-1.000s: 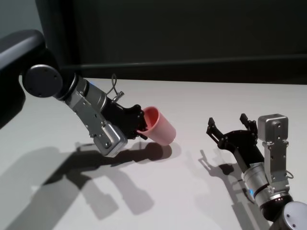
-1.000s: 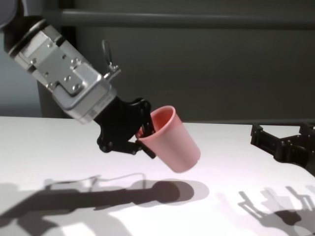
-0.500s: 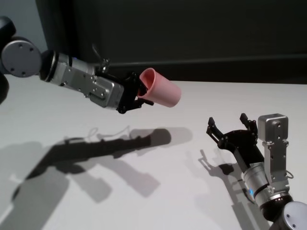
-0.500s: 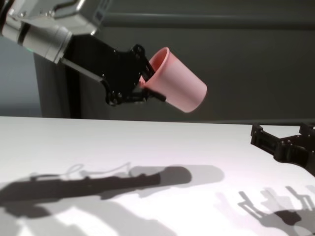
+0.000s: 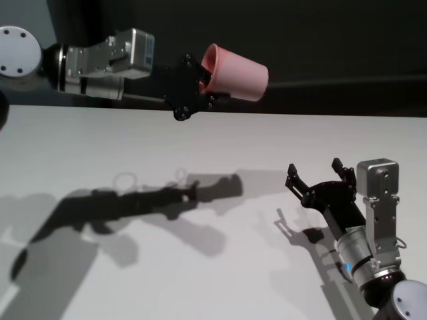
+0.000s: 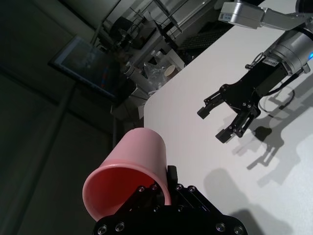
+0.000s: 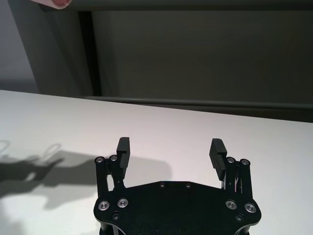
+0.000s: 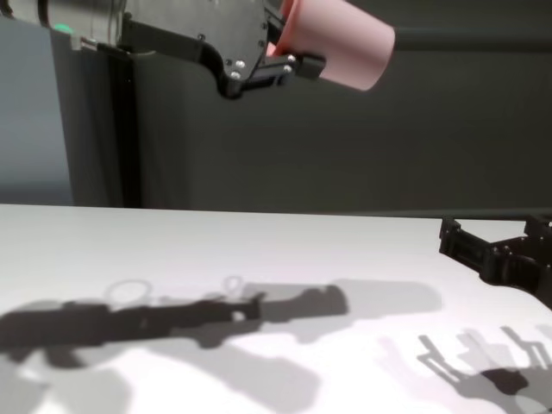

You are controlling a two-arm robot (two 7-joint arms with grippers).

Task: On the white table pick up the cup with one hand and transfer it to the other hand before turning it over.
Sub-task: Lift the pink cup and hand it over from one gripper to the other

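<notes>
The pink cup (image 5: 237,73) hangs high above the white table (image 5: 233,140), lying almost level with its base pointing toward my right side. My left gripper (image 5: 203,80) is shut on the cup's rim, one finger inside the mouth. The chest view shows the cup (image 8: 341,43) and the left gripper (image 8: 280,52) at the top; the left wrist view shows the cup (image 6: 129,171) from its mouth side. My right gripper (image 5: 315,170) hovers low over the table at the right, open and empty, well below the cup. Its fingers (image 7: 123,144) stand wide apart.
A dark wall (image 8: 345,147) runs behind the table's far edge. The arm's long shadow (image 5: 153,200) falls across the table's middle. Beyond the table's side, the left wrist view shows a monitor (image 6: 88,66) and cluttered shelves.
My left arm has lifted the cup from just above the table to high in the air and swung it nearly level. The right gripper has stayed put and open.
</notes>
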